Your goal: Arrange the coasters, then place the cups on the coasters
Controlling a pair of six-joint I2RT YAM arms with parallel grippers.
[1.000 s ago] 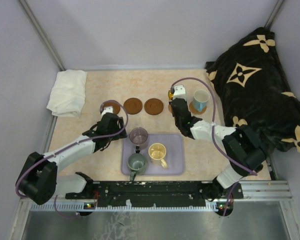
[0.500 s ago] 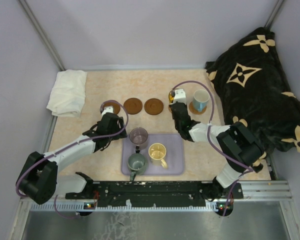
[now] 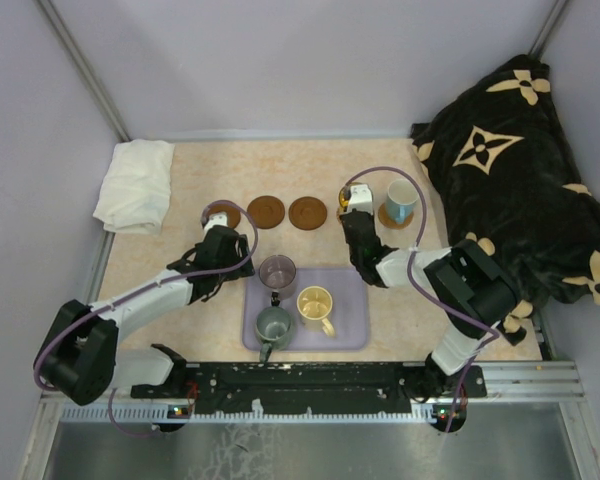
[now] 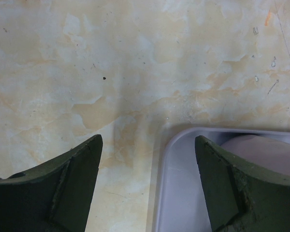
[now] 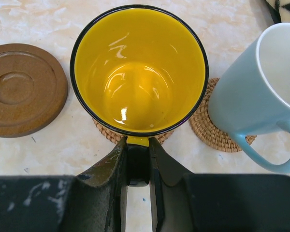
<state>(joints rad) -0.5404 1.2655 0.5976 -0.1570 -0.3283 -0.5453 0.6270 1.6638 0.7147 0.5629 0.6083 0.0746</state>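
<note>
My right gripper [image 5: 137, 142] is shut on the handle of the orange-yellow cup [image 5: 140, 72], which sits upright over a woven coaster [image 5: 108, 133]. Right of it, the light blue cup [image 5: 246, 96] stands on another woven coaster [image 5: 208, 135]. Three dark brown coasters [image 3: 266, 211] [image 3: 307, 212] [image 3: 222, 213] lie in a row to the left. The purple-grey [image 3: 277, 271], grey-green [image 3: 273, 324] and cream [image 3: 315, 303] cups stand in the lavender tray [image 3: 355, 320]. My left gripper [image 4: 149, 145] hangs open and empty over the tray's far left corner [image 4: 174, 193].
A folded white cloth [image 3: 135, 185] lies at the table's far left. A black blanket with tan flowers [image 3: 510, 180] is heaped along the right side. Grey walls close in the table at the back and sides.
The right arm's elbow has swung in towards the left, while its gripper and the orange-yellow cup have barely shifted. The left arm has stayed put.
</note>
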